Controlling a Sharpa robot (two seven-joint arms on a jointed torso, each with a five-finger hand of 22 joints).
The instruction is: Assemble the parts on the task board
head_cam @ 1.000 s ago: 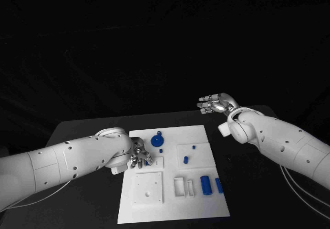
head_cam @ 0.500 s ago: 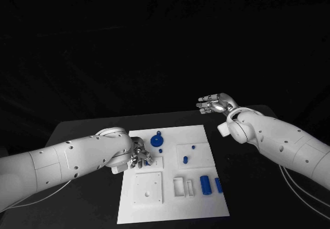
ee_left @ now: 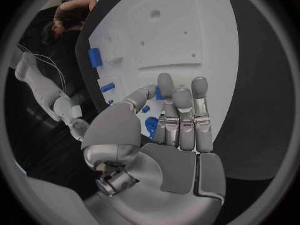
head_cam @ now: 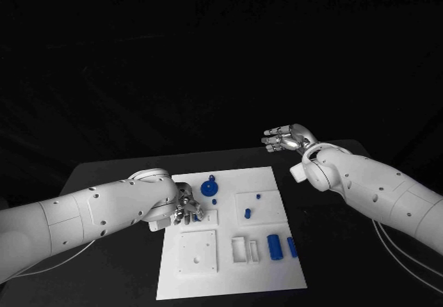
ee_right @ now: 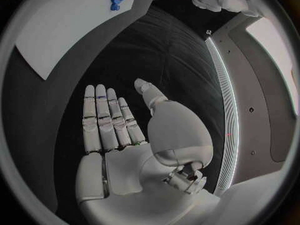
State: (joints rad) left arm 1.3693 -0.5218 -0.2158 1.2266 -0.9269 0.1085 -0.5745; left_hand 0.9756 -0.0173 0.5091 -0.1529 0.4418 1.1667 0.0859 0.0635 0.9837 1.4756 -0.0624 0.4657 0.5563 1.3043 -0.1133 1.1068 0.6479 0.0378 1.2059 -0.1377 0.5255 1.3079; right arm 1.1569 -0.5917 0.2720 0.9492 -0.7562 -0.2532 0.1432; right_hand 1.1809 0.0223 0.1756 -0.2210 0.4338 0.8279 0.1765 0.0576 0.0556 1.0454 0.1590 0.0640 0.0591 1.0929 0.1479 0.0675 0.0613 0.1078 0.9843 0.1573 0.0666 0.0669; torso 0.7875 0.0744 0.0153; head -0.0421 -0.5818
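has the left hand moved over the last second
No. The left hand stays at the left edge of the task board, beside the round blue part, keeping still.

The left hand (head_cam: 185, 212) rests low at the task board's (head_cam: 231, 281) left edge; the right hand (head_cam: 284, 139) hangs raised beyond its far right corner, holding nothing.

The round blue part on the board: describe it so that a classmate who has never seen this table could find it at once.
Find the white task board in the middle of the black table. Near its far edge, just beyond the left hand, lies the round blue part. It is a wide disc; the other blue pieces are slim bars or small dots.
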